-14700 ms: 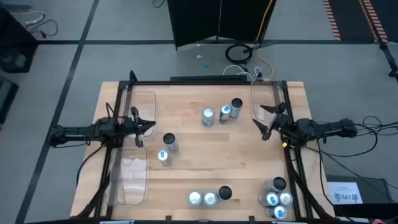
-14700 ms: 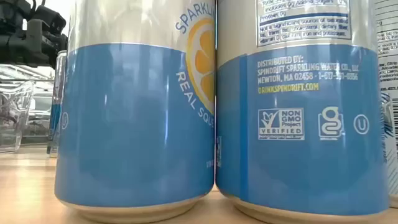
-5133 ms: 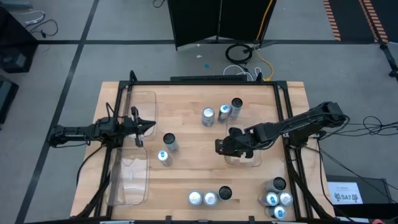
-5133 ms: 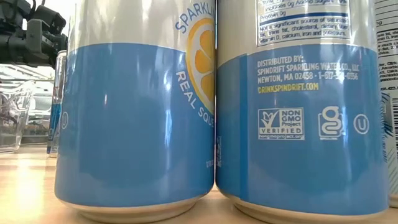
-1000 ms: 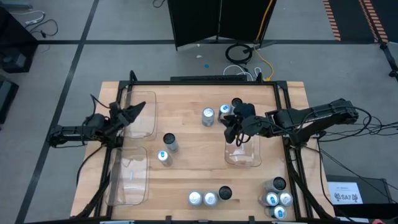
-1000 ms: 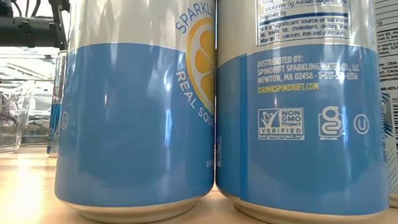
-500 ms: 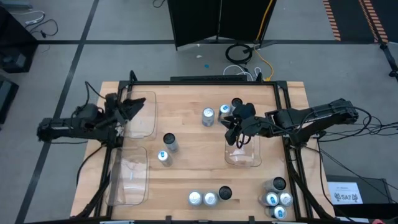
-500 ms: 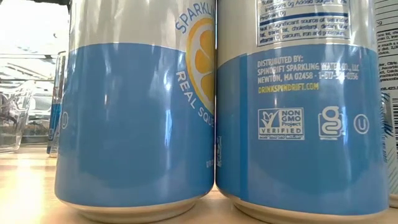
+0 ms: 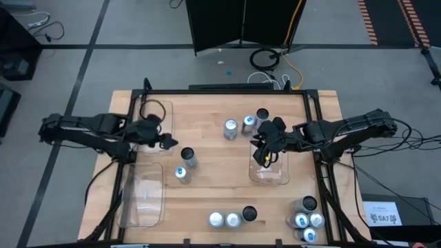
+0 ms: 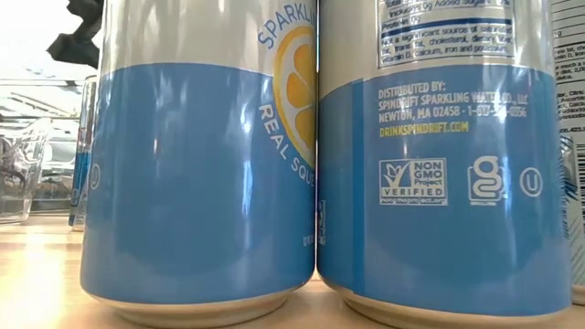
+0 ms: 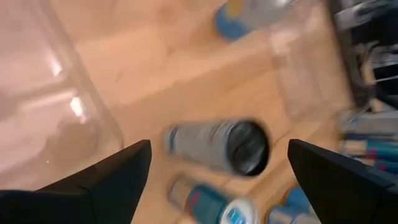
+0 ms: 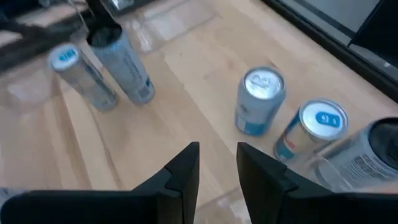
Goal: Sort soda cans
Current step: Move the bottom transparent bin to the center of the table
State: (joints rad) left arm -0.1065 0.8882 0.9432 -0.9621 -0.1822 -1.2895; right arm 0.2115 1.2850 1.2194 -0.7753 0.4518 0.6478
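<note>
- While you watch from above, start with the desk (image 9: 220, 200): clear trays lie along its 9 o'clock edge (image 9: 141, 196), and one more clear tray (image 9: 281, 176) sits toward 3 o'clock, none holding a can yet.
- The left arm has just swung round over the edge of the upper 9 o'clock tray. Its left end effector (image 9: 167, 142) now hangs released, with its fingers spread wide, just at the 10 o'clock side of a dark-topped can (image 9: 187, 157).
- That move tells you, I judge, that sorting proper is about to begin: the can lies squarely in the open span in the left wrist view (image 11: 217, 144), not yet touched.
- The right arm has barely shifted in the last second. Its right end effector (image 9: 264, 157) hovers at the 3 o'clock tray's 11 o'clock corner; it is only slightly open.
- Next to the dark-topped can, at its 7 o'clock, stands a blue-marked can (image 9: 180, 173); watch that the left fingers do not clip it on closing.
- Three cans cluster toward 12 o'clock (image 9: 249, 123), three more stand in a row at 6 o'clock (image 9: 232, 219), and four sit packed at the 5 o'clock corner (image 9: 308, 220), all still unsorted.
</note>
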